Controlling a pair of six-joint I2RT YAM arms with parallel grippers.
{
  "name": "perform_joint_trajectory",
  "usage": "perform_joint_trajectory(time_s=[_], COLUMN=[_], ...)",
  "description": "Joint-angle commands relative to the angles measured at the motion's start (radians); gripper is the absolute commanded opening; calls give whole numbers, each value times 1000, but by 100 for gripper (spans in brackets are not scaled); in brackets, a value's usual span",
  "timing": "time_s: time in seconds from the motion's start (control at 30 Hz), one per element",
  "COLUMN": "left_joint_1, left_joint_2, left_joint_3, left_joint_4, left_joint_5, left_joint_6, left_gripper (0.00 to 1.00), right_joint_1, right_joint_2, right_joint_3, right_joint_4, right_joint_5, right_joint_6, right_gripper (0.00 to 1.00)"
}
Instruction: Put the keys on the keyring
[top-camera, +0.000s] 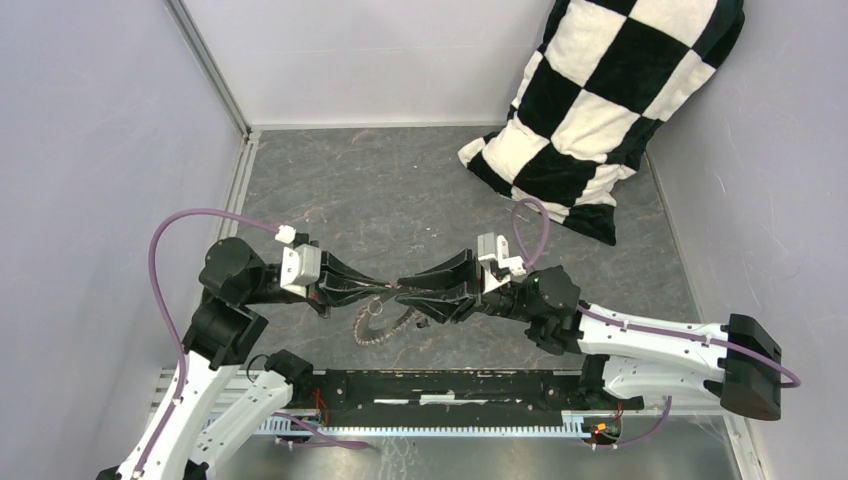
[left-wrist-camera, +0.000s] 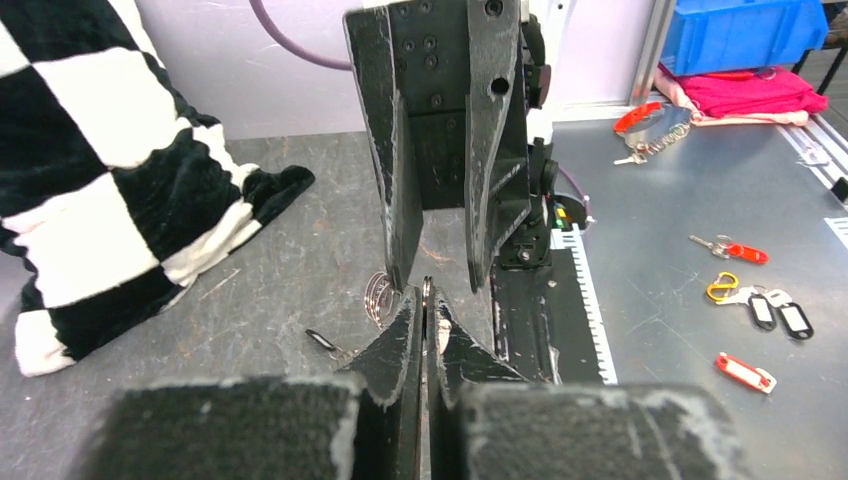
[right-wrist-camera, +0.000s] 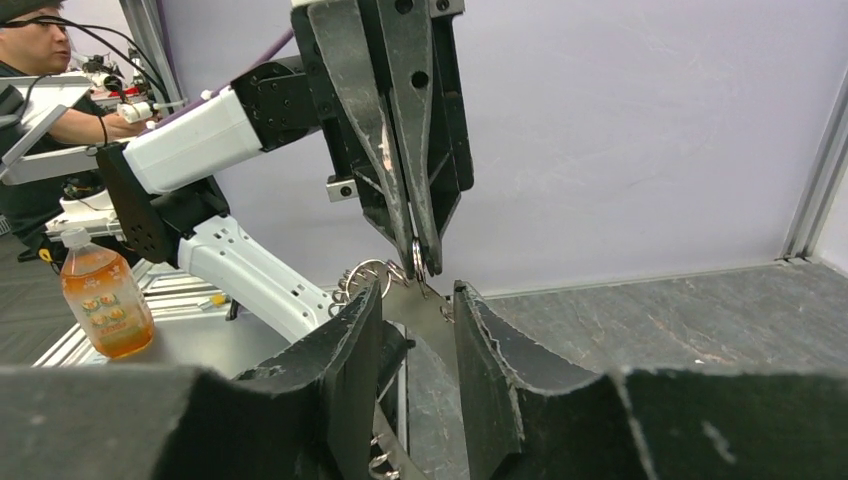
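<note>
My left gripper (top-camera: 383, 288) (left-wrist-camera: 427, 297) is shut on a thin metal loop of the keyring (top-camera: 378, 328), held well above the table. The rest of the keyring hangs below it as a curved strip with small wire rings. Facing it tip to tip is my right gripper (top-camera: 407, 292) (right-wrist-camera: 418, 297), whose fingers stand apart on either side of the left gripper's tip. A flat grey strip of the keyring (right-wrist-camera: 432, 318) with small wire rings on it runs between them. One tiny black-headed key (left-wrist-camera: 322, 340) hangs from the keyring just left of the left fingers.
A black-and-white checked pillow (top-camera: 600, 110) leans in the far right corner. A black rail (top-camera: 450, 385) runs along the near edge between the arm bases. Beyond it, on a metal bench, lie coloured key tags (left-wrist-camera: 745, 372). An orange bottle (right-wrist-camera: 103, 300) stands there too.
</note>
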Motion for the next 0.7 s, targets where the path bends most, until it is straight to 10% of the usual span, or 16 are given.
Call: perform_joint_trajectory(time_s=[0.0,0.67], left_joint_1=[-2,-2], left_joint_2=[-16,-34], left_joint_3=[6,-14], left_joint_4=[86,86], left_joint_5=[-32,-58], left_joint_6=[-45,-36], left_gripper=[2,2], right_joint_1=[9,11], right_joint_2=[16,67], right_joint_3=[57,129], right_joint_4=[49,-63], right_joint_5=[-2,-10], right_joint_6=[18,-7], right_gripper=[37,13])
